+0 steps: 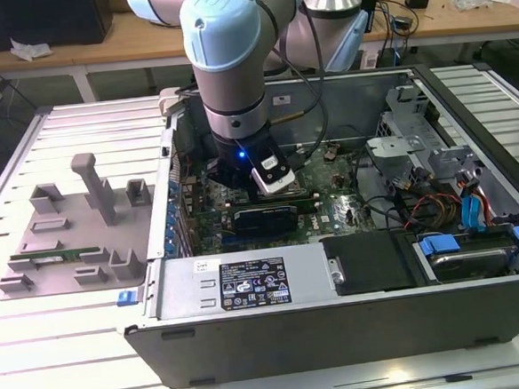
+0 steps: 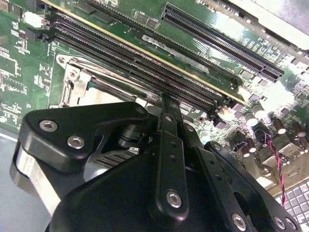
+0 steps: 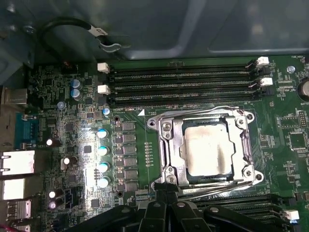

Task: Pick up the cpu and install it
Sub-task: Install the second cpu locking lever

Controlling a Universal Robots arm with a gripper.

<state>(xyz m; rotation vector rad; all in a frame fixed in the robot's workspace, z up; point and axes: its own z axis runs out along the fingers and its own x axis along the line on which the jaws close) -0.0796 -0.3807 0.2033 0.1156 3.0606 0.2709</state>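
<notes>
The open computer case (image 1: 358, 330) is lying on a slatted metal table (image 1: 39, 352), with a grey fixture tray (image 1: 75, 225) sitting just beside it toward the exterior view's left. The robot arm (image 1: 232, 63) is reaching down into the case and hanging over the green motherboard (image 3: 77, 96). On that board, long black memory slots (image 3: 183, 79) are running alongside the metal socket frame (image 3: 166, 145), and a row of small silver capacitors (image 3: 102, 157) is standing near the frame.

The gripper (image 3: 161, 205) is hovering just above the edge of the socket frame in the first wrist view; in the second wrist view its black linkages (image 2: 169, 159) are crowding the foreground over the same frame. Its claw is together, with nothing held between the tips.

The cpu (image 3: 207, 150) is lying flat inside the socket frame, its pale metal top facing up, apart from the gripper.
</notes>
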